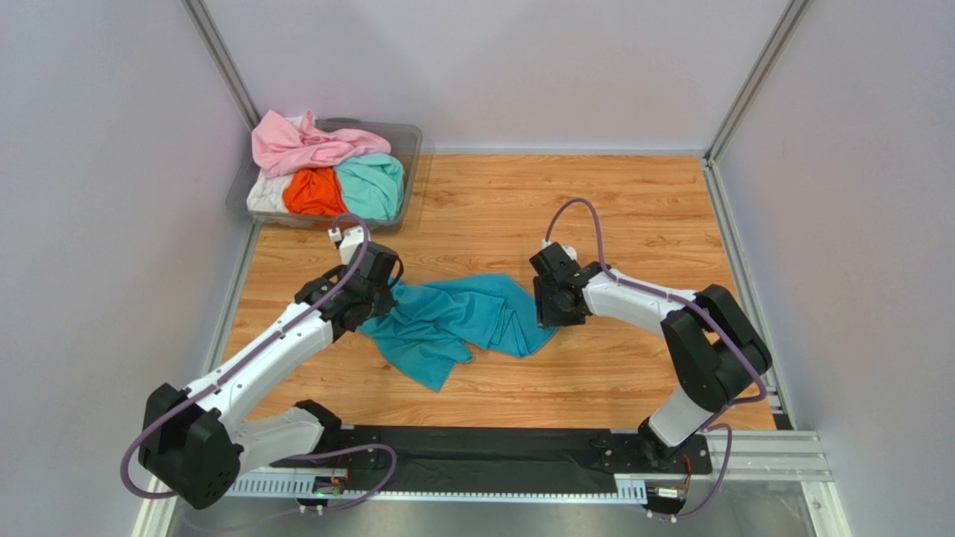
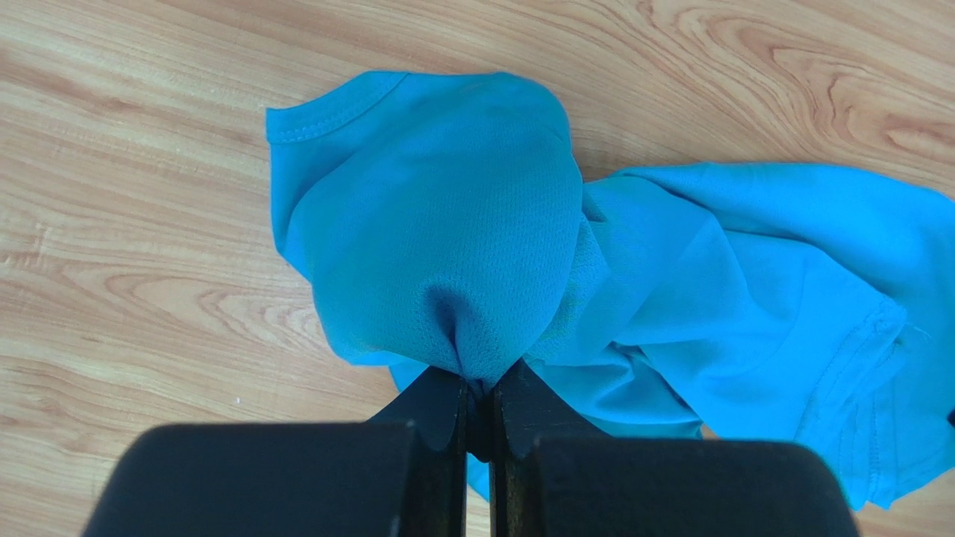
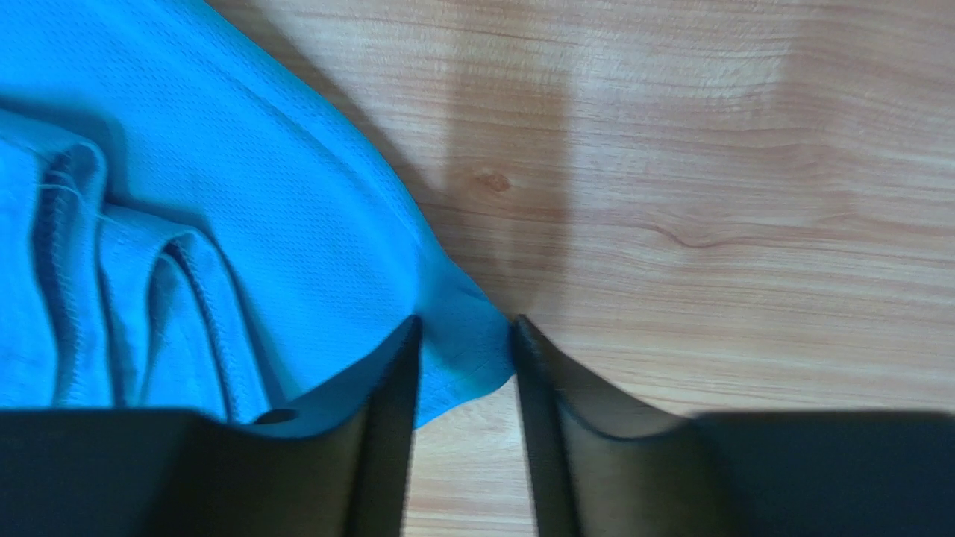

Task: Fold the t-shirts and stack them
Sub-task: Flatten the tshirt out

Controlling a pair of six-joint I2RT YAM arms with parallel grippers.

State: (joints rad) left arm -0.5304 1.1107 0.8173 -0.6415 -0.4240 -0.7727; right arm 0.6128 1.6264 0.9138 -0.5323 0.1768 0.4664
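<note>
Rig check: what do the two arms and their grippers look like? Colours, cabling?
The left arm and right arm have white links and black joints, each trailed by a looping purple cable. The left gripper and right gripper have plain matte-black fingers.

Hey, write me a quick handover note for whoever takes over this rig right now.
Left gripper: shut on a bunch of the teal shirt.
Right gripper: jaws open around a corner of the same shirt, not yet pinched.
The teal shirt lies crumpled on the table between the arms. Pink shirt, orange shirt, mint shirt and white shirt sit heaped in the tub, far left.
Done: nothing folded or stacked.
Left: fold the teal shirt, then the rest, and stack.
</note>
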